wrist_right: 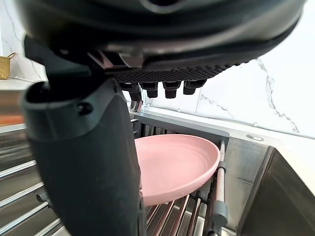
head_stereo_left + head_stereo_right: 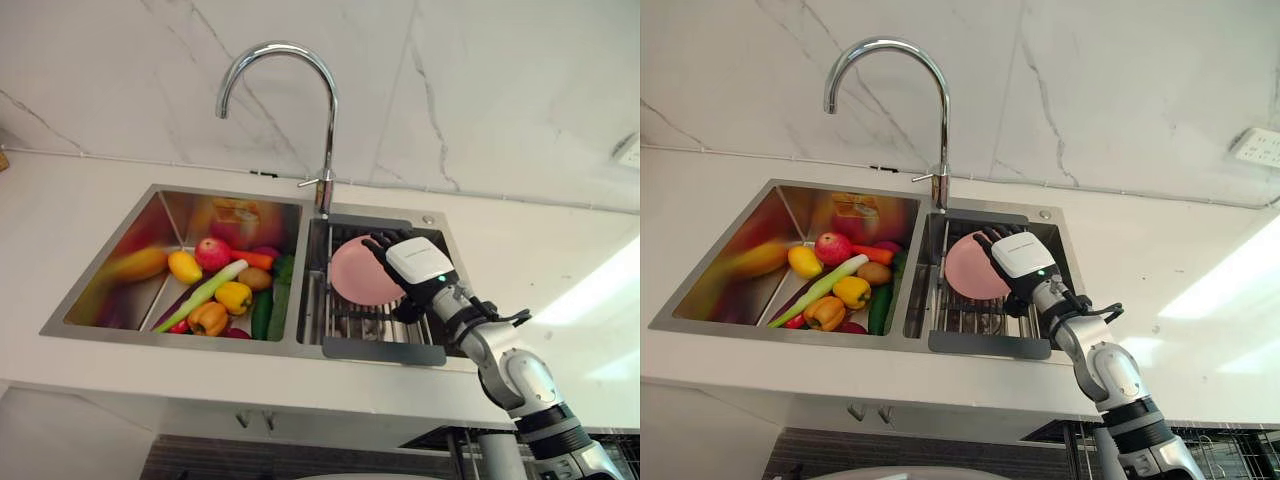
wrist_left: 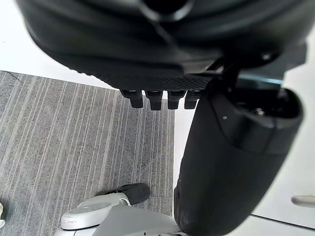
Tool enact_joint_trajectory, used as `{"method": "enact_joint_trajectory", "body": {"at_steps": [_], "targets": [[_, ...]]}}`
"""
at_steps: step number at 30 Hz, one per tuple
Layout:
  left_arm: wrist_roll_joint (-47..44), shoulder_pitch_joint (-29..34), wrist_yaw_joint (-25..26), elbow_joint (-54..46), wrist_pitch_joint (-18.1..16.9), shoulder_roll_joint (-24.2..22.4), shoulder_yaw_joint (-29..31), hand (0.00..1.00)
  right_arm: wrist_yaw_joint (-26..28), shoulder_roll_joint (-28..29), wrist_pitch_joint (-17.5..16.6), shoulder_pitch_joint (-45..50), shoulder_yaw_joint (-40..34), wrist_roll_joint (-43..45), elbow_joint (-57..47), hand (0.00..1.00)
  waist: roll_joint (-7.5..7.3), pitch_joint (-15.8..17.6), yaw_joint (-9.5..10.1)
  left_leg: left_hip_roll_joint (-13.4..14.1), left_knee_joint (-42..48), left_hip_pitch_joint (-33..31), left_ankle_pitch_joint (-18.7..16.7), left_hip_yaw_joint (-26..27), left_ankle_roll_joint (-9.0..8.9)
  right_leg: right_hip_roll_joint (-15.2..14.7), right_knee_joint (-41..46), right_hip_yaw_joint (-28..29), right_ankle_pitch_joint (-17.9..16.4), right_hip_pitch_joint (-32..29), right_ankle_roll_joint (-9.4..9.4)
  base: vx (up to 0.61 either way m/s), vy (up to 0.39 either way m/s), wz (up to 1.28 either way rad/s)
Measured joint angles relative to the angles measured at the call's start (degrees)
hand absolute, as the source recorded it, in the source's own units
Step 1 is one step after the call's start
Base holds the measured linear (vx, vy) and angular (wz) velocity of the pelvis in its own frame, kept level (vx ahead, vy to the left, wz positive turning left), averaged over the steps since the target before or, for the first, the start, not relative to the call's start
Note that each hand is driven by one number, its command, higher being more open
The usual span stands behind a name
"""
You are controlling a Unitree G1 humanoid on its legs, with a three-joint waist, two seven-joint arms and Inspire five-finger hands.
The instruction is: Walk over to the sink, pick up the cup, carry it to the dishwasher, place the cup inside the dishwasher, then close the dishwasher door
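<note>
Two steel basins make one sink (image 2: 175,338). Its left basin holds a pile of produce: one red apple (image 2: 212,253), one lemon (image 2: 185,267), one leek (image 2: 205,292), one carrot (image 2: 255,259), two peppers (image 2: 233,296) and darker pieces I cannot count. One curved faucet (image 2: 328,120) rises behind the divide. One wire rack (image 2: 345,322) in the right basin carries the one pink dish (image 2: 355,275), lying nearly flat. The right hand (image 2: 418,262) reaches over its rim, fingers loose, not closed on it. White counter (image 2: 60,220) surrounds the sink; a marbled wall (image 2: 480,90) stands behind. The left hand (image 3: 162,59) hangs relaxed, holding nothing, above grey striped carpet (image 3: 74,137).
</note>
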Motion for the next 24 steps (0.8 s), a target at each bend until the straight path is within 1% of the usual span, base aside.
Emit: {"method": "enact_joint_trajectory", "body": {"at_steps": [2, 5, 16, 17, 24], "targets": [[-0.01, 0.04, 0.0, -0.03, 0.02, 0.01, -0.09, 1.0, -0.05, 1.16, 0.73, 0.0, 0.08, -1.05, 1.75, 1.0, 0.01, 0.06, 0.02, -0.04, -0.01, 0.0, 0.07, -0.02, 0.02, -0.04, 0.0, 0.0, 0.0, 0.01, 0.01, 0.0, 0.0, 0.0], [-0.02, 0.08, -0.04, -0.09, 0.02, 0.01, -0.1, 1.0, -0.01, 1.16, 1.85, -0.02, 1.25, -1.23, 3.26, 1.0, 0.09, 0.16, 0.02, -0.04, -0.01, -0.03, 0.11, -0.05, 0.0, -0.04, 0.0, -0.02, 0.0, 0.01, 0.01, 0.0, 0.0, 0.0], [-0.01, 0.05, -0.3, -0.75, 0.12, -0.11, -0.13, 1.0, 0.39, 1.17, 2.66, -0.71, 2.84, -1.17, 4.58, 1.0, 0.6, 0.81, 0.0, -0.12, -0.01, -0.23, 0.12, -0.29, 0.0, -0.08, -0.01, -0.28, -0.02, -0.04, 0.03, 0.0, 0.0, 0.0], [-0.01, 0.05, -0.31, -0.79, 0.18, -0.11, -0.13, 1.0, 0.3, 1.17, 2.71, -0.75, 2.86, -1.17, 4.64, 0.0, 0.61, 0.81, 0.01, -0.13, -0.01, -0.23, 0.12, -0.3, 0.0, -0.1, -0.01, -0.29, -0.02, -0.04, 0.03, 0.0, 0.0, 0.0], [0.0, 0.05, -0.31, -1.06, 0.51, -0.19, -0.17, 1.0, -2.77, 1.18, 3.17, -1.71, 4.0, -2.38, 7.63, 0.0, 1.03, 1.16, 0.05, -0.14, -0.01, -0.32, 0.13, -0.3, 0.01, -0.11, -0.02, -0.27, -0.02, -0.1, 0.03, 0.0, 0.0, 0.0]]}}
